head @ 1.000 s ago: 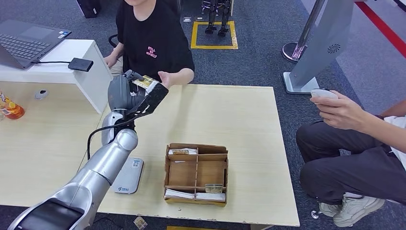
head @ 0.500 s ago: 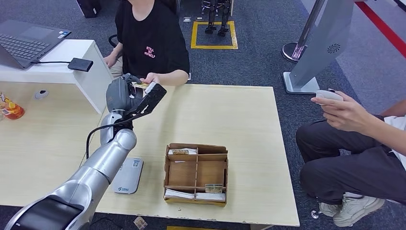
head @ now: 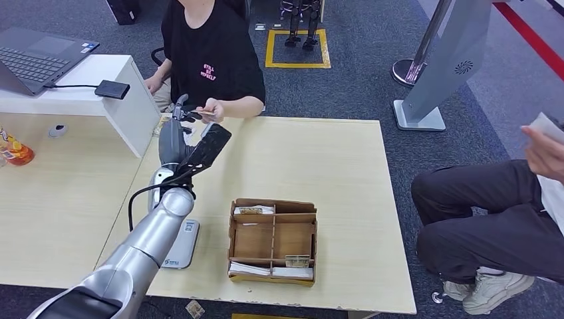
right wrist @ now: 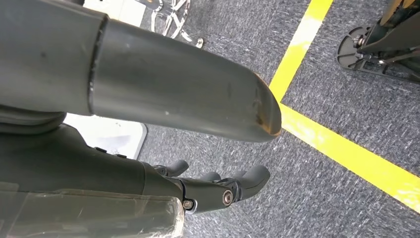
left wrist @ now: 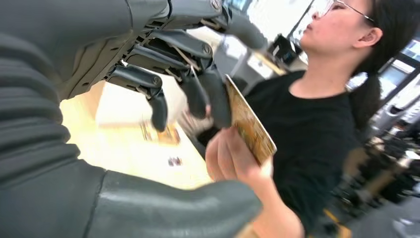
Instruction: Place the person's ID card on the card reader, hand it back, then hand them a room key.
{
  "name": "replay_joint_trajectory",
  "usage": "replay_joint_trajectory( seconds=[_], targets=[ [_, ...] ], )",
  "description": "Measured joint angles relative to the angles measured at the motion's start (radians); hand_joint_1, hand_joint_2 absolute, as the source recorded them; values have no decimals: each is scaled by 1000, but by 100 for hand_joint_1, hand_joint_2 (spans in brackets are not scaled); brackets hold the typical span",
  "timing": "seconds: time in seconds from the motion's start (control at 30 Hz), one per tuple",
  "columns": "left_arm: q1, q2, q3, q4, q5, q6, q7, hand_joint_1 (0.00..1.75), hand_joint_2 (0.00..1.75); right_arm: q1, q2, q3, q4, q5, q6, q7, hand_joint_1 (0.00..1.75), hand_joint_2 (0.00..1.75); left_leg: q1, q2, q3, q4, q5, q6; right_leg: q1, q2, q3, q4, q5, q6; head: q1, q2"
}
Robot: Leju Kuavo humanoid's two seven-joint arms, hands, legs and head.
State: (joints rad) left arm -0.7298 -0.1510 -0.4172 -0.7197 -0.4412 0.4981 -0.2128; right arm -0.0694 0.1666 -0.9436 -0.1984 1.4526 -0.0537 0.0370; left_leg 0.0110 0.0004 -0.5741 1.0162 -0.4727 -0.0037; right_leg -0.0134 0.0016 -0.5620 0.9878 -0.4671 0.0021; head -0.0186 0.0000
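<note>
Person's hand point(left wrist: 233, 158) now grips ID card point(left wrist: 250, 126); left hand point(head: 178, 126) has loosened.

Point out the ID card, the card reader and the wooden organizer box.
ID card point(left wrist: 250, 130), left wrist view, on its patterned face.
Card reader point(head: 181, 244), head view, on its grey top.
Wooden organizer box point(head: 273, 240), head view, on the floor of its middle compartment.

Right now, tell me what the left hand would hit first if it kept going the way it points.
The card and the person's hand holding it, directly ahead of the left hand. Its fingers look to be at the card already, though depth is hard to judge. Behind that is the person's torso.
</note>
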Motion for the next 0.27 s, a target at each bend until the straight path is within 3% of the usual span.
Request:
replay_joint_trajectory(
  seconds=[0.27],
  targets=[
    [159, 6, -1, -259, 208, -52, -52, 0, 0, 2, 0, -8, 0, -20, -14, 0, 0, 0, 0, 0, 0, 0, -1, 0, 0, 0, -1, 0, 0, 0, 0, 0]
  ],
)
